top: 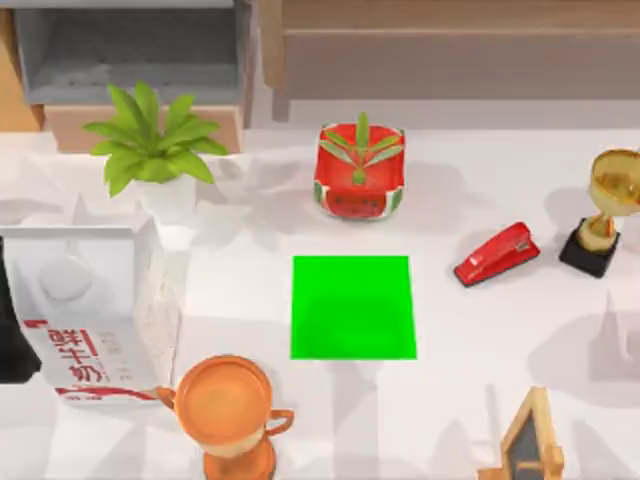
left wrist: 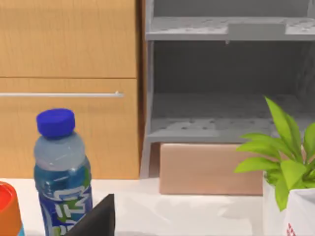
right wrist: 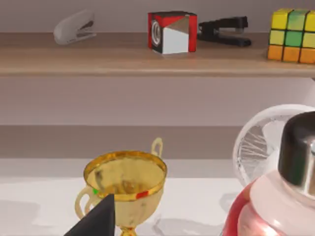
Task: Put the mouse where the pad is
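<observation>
At the low edge of the left wrist view a dark wedge is probably part of the left gripper [left wrist: 96, 219], and a like wedge in the right wrist view is probably part of the right gripper [right wrist: 96, 219]. For neither can I tell how far open it stands or whether it holds anything. Beyond the left one stand a blue-capped bottle [left wrist: 61, 172] and a leafy potted plant [left wrist: 285, 157], which puts that arm over the table's left side. Beyond the right one stands a gold trophy [right wrist: 125, 179], which the top view shows at the table's right edge. The pad [top: 353, 307] lies flat and bare at the middle of the table, square to its edges. It sits just in front of the watermelon pot [top: 359, 172], with the red stapler [top: 497, 254] near on its right and the milk carton [top: 85, 310] well apart on its left. The pad seems to favour neither arm. The coming move turns on where the mouse lies and how its long axis runs, and I cannot tell either, so the choice of arm stays open.
</observation>
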Controlling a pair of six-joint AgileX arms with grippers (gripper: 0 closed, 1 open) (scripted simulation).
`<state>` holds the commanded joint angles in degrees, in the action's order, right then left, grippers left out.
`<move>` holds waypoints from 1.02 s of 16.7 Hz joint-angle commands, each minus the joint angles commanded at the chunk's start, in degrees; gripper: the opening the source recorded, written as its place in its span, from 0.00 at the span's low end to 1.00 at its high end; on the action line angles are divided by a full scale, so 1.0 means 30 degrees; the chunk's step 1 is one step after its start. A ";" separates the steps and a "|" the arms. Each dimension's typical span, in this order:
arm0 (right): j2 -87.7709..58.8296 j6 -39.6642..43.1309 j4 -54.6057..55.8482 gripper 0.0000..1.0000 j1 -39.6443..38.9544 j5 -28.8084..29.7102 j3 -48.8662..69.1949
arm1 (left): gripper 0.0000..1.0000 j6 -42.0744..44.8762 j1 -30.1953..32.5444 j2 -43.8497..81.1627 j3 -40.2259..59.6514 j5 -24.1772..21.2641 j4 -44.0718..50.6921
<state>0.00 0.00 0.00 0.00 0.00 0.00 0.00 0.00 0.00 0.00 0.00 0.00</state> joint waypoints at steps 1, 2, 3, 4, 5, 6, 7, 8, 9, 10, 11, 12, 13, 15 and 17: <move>0.0000 0.0000 0.0000 1.00 0.0000 0.0000 0.0000 | 1.00 0.0000 0.0000 0.0000 0.0000 0.0000 0.0000; 0.0000 0.0000 0.0000 1.00 0.0000 0.0000 0.0000 | 1.00 -0.0008 -0.0007 0.0018 0.0018 -0.0004 -0.0002; 0.0000 0.0000 0.0000 1.00 0.0000 0.0000 0.0000 | 1.00 -0.0096 -0.0090 0.0225 0.0221 -0.0050 -0.0026; 0.0000 0.0000 0.0000 1.00 0.0000 0.0000 0.0000 | 1.00 -0.0268 -0.0256 0.0633 0.0621 -0.0135 -0.0041; 0.0000 0.0000 0.0000 1.00 0.0000 0.0000 0.0000 | 1.00 -0.0509 -0.0493 0.1243 0.1217 -0.0247 -0.0007; 0.0000 0.0000 0.0000 1.00 0.0000 0.0000 0.0000 | 1.00 -0.0802 -0.0791 0.2054 0.2009 -0.0375 0.0100; 0.0000 0.0000 0.0000 1.00 0.0000 0.0000 0.0000 | 1.00 -0.1144 -0.1150 0.3067 0.2994 -0.0510 0.0300; 0.0000 0.0000 0.0000 1.00 0.0000 0.0000 0.0000 | 1.00 -0.1532 -0.1569 0.4281 0.4147 -0.0644 0.0603; 0.0000 0.0000 0.0000 1.00 0.0000 0.0000 0.0000 | 1.00 -0.1955 -0.2040 0.5696 0.5423 -0.0772 0.1044; 0.0000 0.0000 0.0000 1.00 0.0000 0.0000 0.0000 | 1.00 -0.2400 -0.2548 0.7319 0.6788 -0.0887 0.1653; 0.0000 0.0000 0.0000 1.00 0.0000 0.0000 0.0000 | 1.00 -0.2857 -0.3082 0.9149 0.8190 -0.0984 0.2462; 0.0000 0.0000 0.0000 1.00 0.0000 0.0000 0.0000 | 1.00 -0.3320 -0.3635 1.1163 0.9587 -0.1061 0.3467; 0.0000 0.0000 0.0000 1.00 0.0000 0.0000 0.0000 | 1.00 -0.3780 -0.4197 1.3307 1.0948 -0.1114 0.4665; 0.0000 0.0000 0.0000 1.00 0.0000 0.0000 0.0000 | 1.00 -0.4662 -0.5317 1.7689 1.3486 -0.1136 0.7528; 0.0000 0.0000 0.0000 1.00 0.0000 0.0000 0.0000 | 1.00 -0.5480 -0.6407 2.1695 1.5621 -0.1045 1.0661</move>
<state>0.00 0.00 0.00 0.00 0.00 0.00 -16.44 -19.22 65.09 46.86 -3.14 31.98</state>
